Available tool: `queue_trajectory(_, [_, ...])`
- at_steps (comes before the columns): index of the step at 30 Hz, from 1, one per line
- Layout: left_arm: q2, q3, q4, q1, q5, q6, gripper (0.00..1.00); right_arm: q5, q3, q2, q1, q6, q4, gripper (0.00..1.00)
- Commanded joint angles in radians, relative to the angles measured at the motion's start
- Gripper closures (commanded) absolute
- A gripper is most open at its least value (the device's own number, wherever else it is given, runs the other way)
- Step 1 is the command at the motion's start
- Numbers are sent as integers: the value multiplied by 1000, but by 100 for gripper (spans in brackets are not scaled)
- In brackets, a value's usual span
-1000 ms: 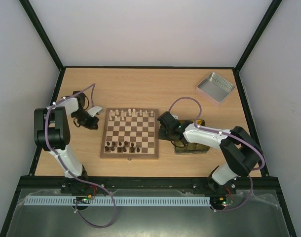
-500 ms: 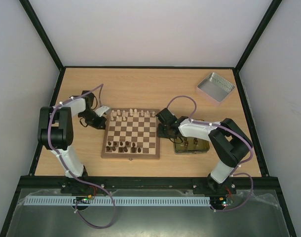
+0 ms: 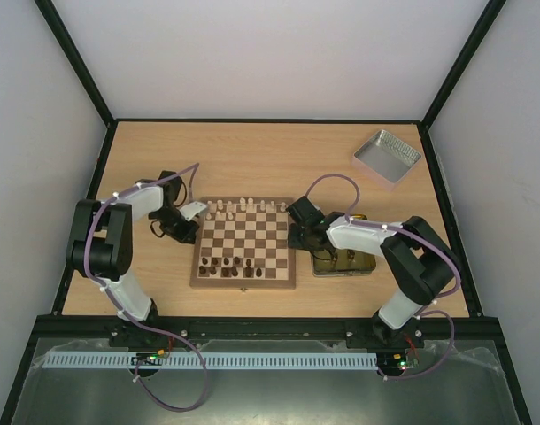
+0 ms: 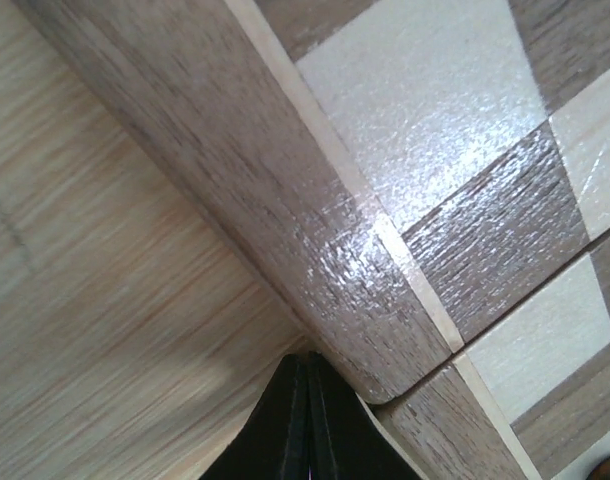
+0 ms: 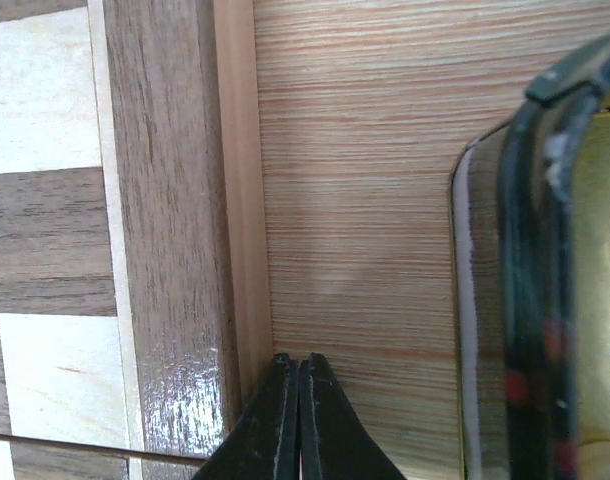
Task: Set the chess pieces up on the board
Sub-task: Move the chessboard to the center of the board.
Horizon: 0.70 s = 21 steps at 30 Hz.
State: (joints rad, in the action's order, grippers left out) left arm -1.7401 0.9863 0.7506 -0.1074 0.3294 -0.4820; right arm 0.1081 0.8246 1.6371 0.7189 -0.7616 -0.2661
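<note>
The board (image 3: 244, 243) lies mid-tabletop (image 3: 252, 159) between the two arms, with its chess pieces (image 3: 243, 204) partly placed: pale ones lined along the far edge, dark ones loosely grouped near the front. The left end effector (image 4: 307, 375) is clenched on nothing, its tips pressed at the board's left edge, about midway along. The right end effector (image 5: 298, 370) is likewise clenched and empty, down against the board's right edge, beside the yellow tin (image 3: 343, 274). A silver lid (image 3: 387, 158) sits far right
</note>
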Motion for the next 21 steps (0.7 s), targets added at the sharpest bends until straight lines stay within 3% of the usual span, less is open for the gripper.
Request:
queue_trajectory(1, [22, -13, 48, -32, 59, 6, 98, 28, -19, -28, 9, 17, 8, 98])
queue_trajectory(14, [25, -34, 8, -8, -41, -6, 96, -55, 24, -88, 8, 24, -83, 96])
queue_trajectory(18, [53, 3, 11, 53, -43, -3, 82, -108, 87, -174, 8, 40, -179, 93])
queue_trajectory(20, [80, 23, 20, 80, -36, -2, 71, -140, 131, -220, 7, 43, -230, 86])
queue_trajectory(21, [98, 28, 23, 92, -35, -4, 64, -155, 146, -245, 7, 44, -252, 78])
